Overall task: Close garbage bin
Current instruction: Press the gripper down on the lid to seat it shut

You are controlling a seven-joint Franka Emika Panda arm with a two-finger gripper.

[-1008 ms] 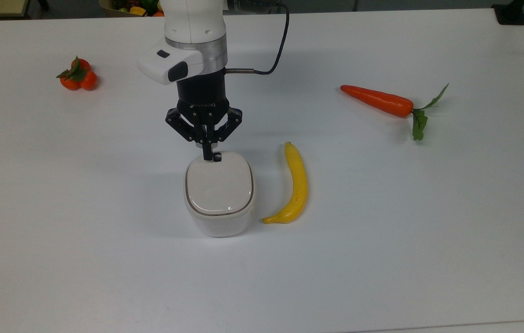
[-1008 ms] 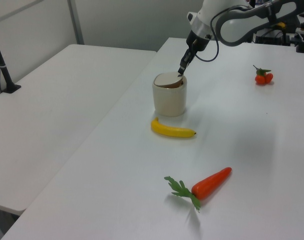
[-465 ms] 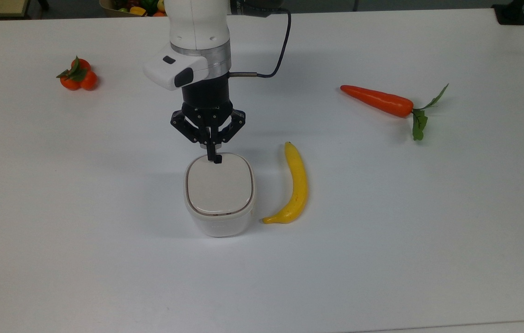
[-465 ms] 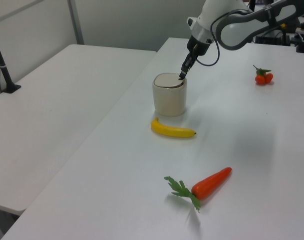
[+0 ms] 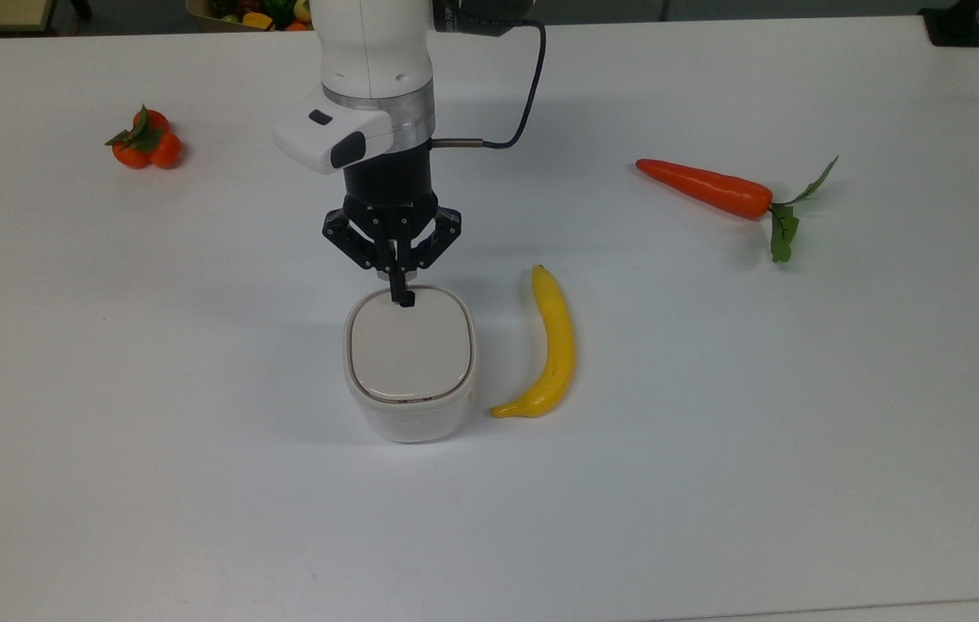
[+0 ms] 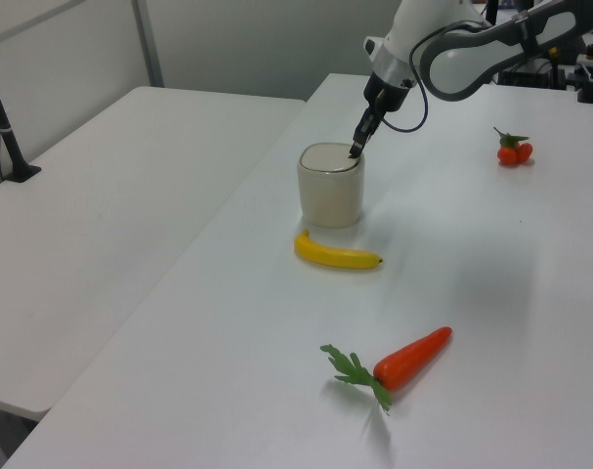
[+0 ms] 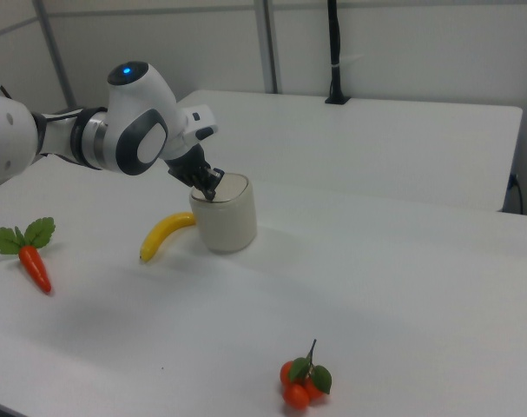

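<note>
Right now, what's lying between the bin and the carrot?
In the top view, the banana lies between the garbage bin and the carrot, right beside the bin.

White rounded arm links, grey joint sections, silver metal ring at wrist. White box with dark patches clipped to wrist side. Black cylinder below, then black claw point(image 5: 403, 298) with linkage fingers, small pale screws. Black cable loops off wrist. Blue light, seemingly, on joint cap in right view.
</note>
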